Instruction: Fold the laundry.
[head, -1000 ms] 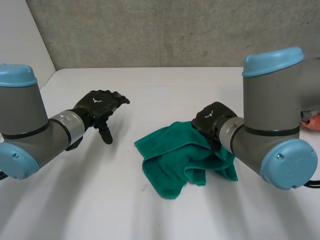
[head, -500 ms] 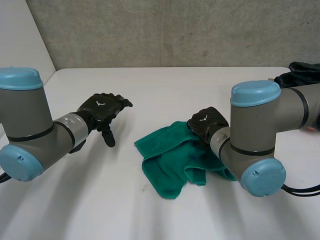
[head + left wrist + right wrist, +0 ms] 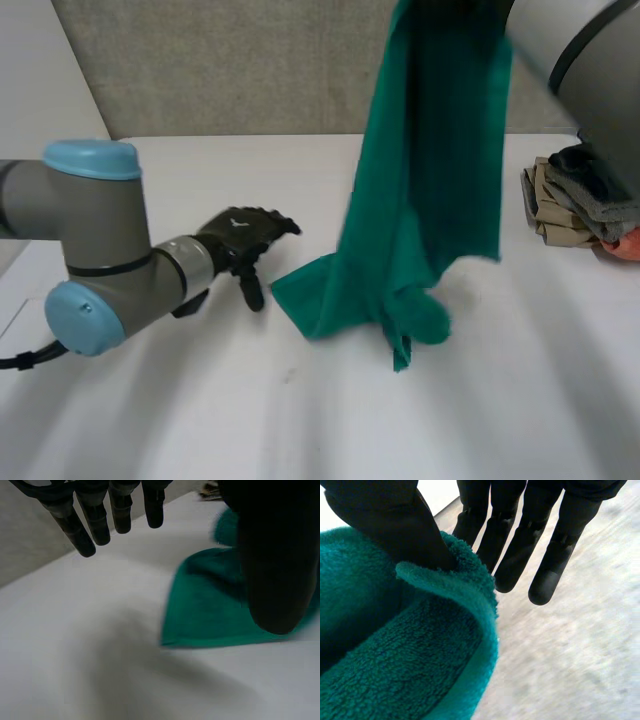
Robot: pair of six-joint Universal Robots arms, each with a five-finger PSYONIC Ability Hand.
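Observation:
A green towel (image 3: 430,180) hangs lengthwise above the white table (image 3: 520,400), and its lower end rests crumpled on the surface. In the right wrist view my right hand (image 3: 380,520) pinches the towel's top edge (image 3: 445,585) between thumb and fingers (image 3: 515,545). The right arm (image 3: 590,70) rises at the far right. My left hand (image 3: 240,232) hovers low over the table just left of the towel's lower corner, with straight fingers (image 3: 95,515) holding nothing. The towel's corner (image 3: 210,610) lies beyond that hand's thumb.
A pile of folded clothes (image 3: 575,195) in beige, grey and orange sits at the table's right edge. A grey wall (image 3: 230,60) stands behind the table. Bare table surface spreads in front of the towel.
My right hand closed on the towel and lifted it high, so it now hangs instead of lying crumpled. The left hand moved right, closer to the towel.

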